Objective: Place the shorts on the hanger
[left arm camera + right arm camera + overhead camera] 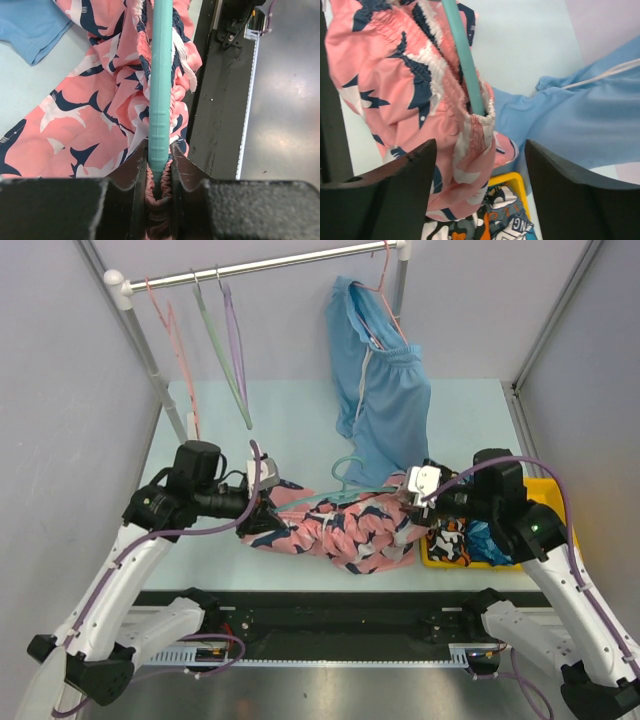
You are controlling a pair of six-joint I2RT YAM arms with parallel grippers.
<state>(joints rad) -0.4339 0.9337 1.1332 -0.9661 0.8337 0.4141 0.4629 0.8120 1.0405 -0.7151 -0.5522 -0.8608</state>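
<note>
The shorts (340, 530) hung bunched in the air above the middle of the tabletop's (290, 420) near edge, between the two arms. The hanger (345, 480) ran through their gathered waistband, its hook pointing toward the far edge.

The left claw (159, 185) was clamped tight on the hanger's (161, 75) teal bar, with a fold of the shorts' (85, 115) waistband pinched in alongside it. The right claw (479, 150) stood wide open and gripped nothing. The other end of the hanger (462, 55) and a corner of the shorts (395, 85) sat between its fingers, and the fabric possibly brushed one of them.

Light-blue shorts (385, 400) hung from the rail (270, 265) by the far edge. A yellow bin (555, 490) of patterned clothes (455, 540) sat at the right edge.
</note>
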